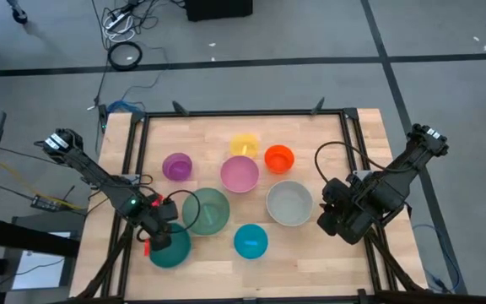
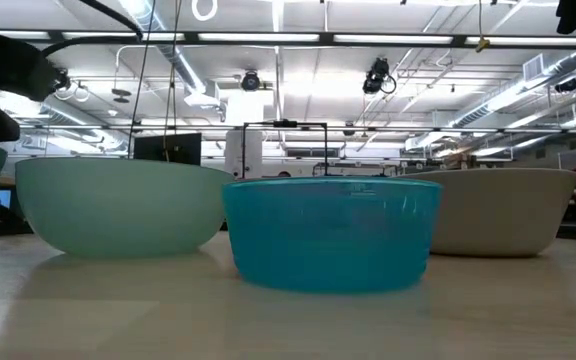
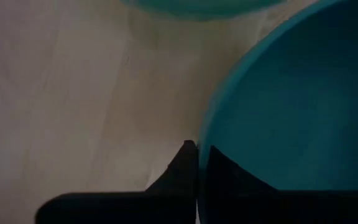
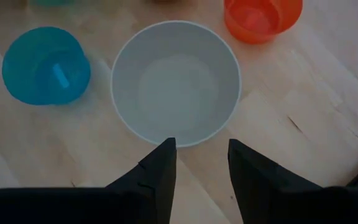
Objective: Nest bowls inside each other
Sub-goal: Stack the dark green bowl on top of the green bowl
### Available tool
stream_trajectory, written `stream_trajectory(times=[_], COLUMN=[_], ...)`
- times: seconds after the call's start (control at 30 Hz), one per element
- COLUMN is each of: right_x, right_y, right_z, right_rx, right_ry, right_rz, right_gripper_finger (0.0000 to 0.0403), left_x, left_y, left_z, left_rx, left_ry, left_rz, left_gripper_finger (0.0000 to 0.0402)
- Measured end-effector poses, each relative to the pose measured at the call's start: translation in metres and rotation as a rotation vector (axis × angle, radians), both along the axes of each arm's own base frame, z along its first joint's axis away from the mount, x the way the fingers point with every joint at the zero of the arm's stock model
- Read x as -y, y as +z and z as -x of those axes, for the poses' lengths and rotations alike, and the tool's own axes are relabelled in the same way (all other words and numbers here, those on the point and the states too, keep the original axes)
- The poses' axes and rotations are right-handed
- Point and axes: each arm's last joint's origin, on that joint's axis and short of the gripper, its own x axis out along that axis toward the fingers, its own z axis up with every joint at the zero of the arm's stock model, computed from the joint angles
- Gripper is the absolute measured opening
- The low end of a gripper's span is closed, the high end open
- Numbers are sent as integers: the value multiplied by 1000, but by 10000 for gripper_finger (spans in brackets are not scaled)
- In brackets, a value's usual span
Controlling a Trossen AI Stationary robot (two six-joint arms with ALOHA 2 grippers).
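Note:
Several bowls stand mouth up on the wooden table: purple, yellow, orange, pink, grey-white, sage green, blue and teal. My left gripper is shut on the teal bowl at the near left. My right gripper hangs open just to the right of the grey-white bowl, touching nothing. My left gripper has the teal bowl's rim on the far side. One finger is outside the wall and the other inside. The fingers come from above, pointing steeply down. The bowl stays mouth up.
The sage green bowl stands close beside the teal one. The blue bowl and orange bowl flank the grey-white one. A black frame runs round the table's edges. Bare wood lies along the near edge.

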Motion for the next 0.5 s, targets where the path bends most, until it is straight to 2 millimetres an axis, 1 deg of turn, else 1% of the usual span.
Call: stream_trajectory(times=[0.17,0.27,0.5], right_x=[0,0,0], right_y=[0,0,0], right_z=[0,0,0], right_rx=[3,8,10], right_ry=[-1,-2,-2], right_rz=[3,8,10], right_gripper_finger=[134,134,134], left_x=[1,2,4], left_y=[2,2,2], left_z=[-5,-7,-6], left_rx=[89,113,63], left_ry=[39,46,62], left_rz=[-22,-16,57], left_gripper_finger=[15,16,16])
